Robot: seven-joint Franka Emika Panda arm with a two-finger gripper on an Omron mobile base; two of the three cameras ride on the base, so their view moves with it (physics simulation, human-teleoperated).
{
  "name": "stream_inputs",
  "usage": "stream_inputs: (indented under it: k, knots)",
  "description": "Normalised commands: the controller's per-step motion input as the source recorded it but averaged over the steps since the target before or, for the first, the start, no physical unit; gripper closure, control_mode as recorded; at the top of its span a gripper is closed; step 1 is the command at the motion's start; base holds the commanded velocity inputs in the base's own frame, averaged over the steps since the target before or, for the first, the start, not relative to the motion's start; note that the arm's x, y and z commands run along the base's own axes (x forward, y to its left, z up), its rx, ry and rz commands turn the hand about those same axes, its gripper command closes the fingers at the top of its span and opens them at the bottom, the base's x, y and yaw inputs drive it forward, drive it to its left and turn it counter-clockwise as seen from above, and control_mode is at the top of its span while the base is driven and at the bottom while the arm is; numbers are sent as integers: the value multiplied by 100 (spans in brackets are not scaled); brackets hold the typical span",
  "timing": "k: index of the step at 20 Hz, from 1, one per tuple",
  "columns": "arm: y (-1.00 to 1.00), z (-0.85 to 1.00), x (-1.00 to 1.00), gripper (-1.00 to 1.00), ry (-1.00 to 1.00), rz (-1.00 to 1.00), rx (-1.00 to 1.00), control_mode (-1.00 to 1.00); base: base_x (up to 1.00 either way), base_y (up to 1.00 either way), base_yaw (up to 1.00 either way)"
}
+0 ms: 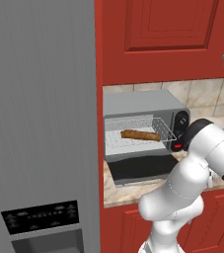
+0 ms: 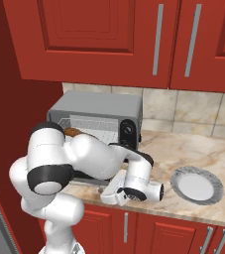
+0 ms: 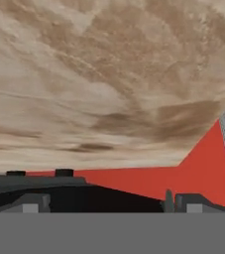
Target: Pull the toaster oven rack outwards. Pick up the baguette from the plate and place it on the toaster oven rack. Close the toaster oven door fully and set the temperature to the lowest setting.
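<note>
white arm low over the counter (image 2: 183, 149) edge, gripper (image 2: 109, 194) fingers apart and empty, baguette (image 1: 140, 135) on the pulled-out rack (image 1: 138, 133), oven door (image 1: 143, 168) down, plate (image 2: 197, 184) bare, no readable writing

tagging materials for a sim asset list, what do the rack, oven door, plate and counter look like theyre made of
Rack: thin silver wire, likely metal, seen as an open grid under the baguette.
Door: dark, nearly black panel lying open, probably glass; frame hard to judge.
Plate: grey-white, smooth centre, ridged rim; ceramic perhaps.
Counter: beige with brown veining, polished stone or marble look.
</note>
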Motion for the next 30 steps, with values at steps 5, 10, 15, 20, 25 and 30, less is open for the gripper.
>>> stream_inputs:
  k: [5,10,15,20,25,30]
  knots:
    - [13,42,10,-100,-7,-5,9,-100,0,0,0]
    - [48,29,21,-100,-1,-15,0,-100,0,0,0]
    - [66,20,43,-100,0,-27,0,-100,0,0,0]
    - [51,40,61,-100,0,-32,0,-100,0,0,0]
    - [48,56,69,-100,0,-30,0,-100,0,0,0]
    - [56,44,66,-100,0,-30,0,-100,0,0,0]
